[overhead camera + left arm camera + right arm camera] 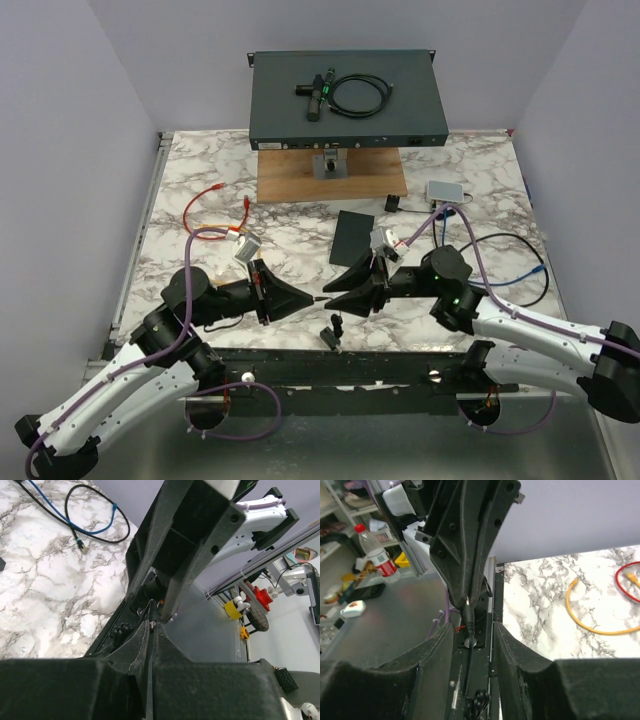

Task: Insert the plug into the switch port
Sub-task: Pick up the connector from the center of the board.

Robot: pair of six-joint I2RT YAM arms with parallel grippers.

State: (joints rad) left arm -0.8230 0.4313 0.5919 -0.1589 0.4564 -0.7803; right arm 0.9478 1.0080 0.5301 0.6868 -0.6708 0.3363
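Plug pinched in the left gripper (six o'clock edge of the table); right gripper right beside it, jaws parted.

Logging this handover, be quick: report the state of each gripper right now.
Left gripper: shut on the thin black cable.
Right gripper: open, one finger on either side of the cable, not gripping it.
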